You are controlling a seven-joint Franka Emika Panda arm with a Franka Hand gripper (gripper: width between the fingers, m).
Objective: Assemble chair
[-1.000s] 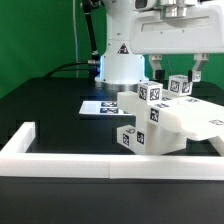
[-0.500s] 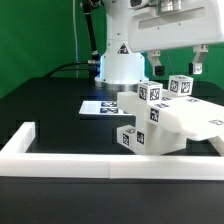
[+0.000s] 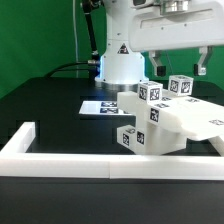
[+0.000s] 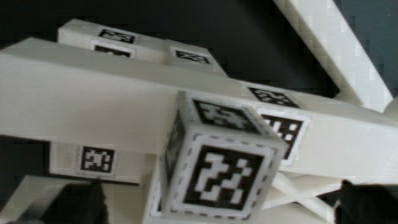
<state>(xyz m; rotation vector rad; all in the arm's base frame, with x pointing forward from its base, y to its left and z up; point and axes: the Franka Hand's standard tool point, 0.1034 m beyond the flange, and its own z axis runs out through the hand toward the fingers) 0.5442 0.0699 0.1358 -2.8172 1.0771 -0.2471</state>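
The partly built white chair (image 3: 165, 122) lies on the black table, toward the exterior view's right, with tags on its slabs. Two tagged square leg (image 3: 180, 86) ends stick up from it. My gripper (image 3: 180, 68) hovers just above one leg's top, open, one finger to each side and neither touching it. In the wrist view the leg's tagged end (image 4: 222, 165) fills the middle, with the chair's slab (image 4: 107, 100) behind it. The dark fingertips (image 4: 68, 205) stand wide apart at either side of the leg, and my gripper (image 4: 217, 216) holds nothing.
The marker board (image 3: 100, 106) lies flat behind the chair on the exterior view's left. A long white border wall (image 3: 60, 160) runs along the table's front, with a short arm (image 3: 22, 134) turning back. The robot base (image 3: 120, 66) stands at the back.
The jaws have spread a little wider off the leg, and the gripper has lifted slightly. The chair has not moved.
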